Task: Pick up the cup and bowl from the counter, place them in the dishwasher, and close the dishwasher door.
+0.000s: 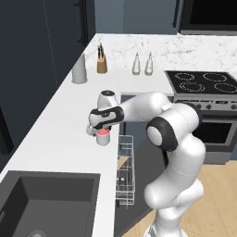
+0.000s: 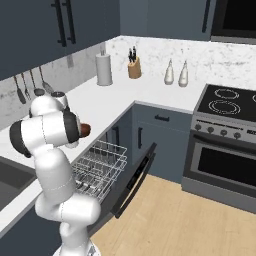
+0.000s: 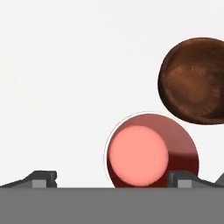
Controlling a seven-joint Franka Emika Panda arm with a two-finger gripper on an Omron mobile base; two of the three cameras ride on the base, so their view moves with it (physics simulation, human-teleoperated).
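The cup (image 1: 103, 137) is whitish with a red top and stands on the white counter (image 1: 55, 139) near its front edge. From above, the cup (image 3: 151, 151) shows a red inside. My gripper (image 1: 99, 131) hangs just over it, open. In the hand view the gripper (image 3: 113, 179) has its jaws wide apart, and the cup lies partly under the right fingertip (image 3: 183, 178). The dark reddish-brown bowl (image 3: 194, 81) rests right beside the cup; the bowl (image 2: 85, 129) peeks out past my arm. The dishwasher door (image 2: 132, 177) hangs open, with the white wire rack (image 2: 97, 167) pulled out.
A dark sink (image 1: 46, 203) is set into the counter on the near side. A grey canister (image 1: 79, 69), a knife block (image 1: 102, 62) and two bottles (image 1: 142, 65) stand at the back. The stove (image 1: 203, 83) and oven (image 2: 225, 165) are to the right.
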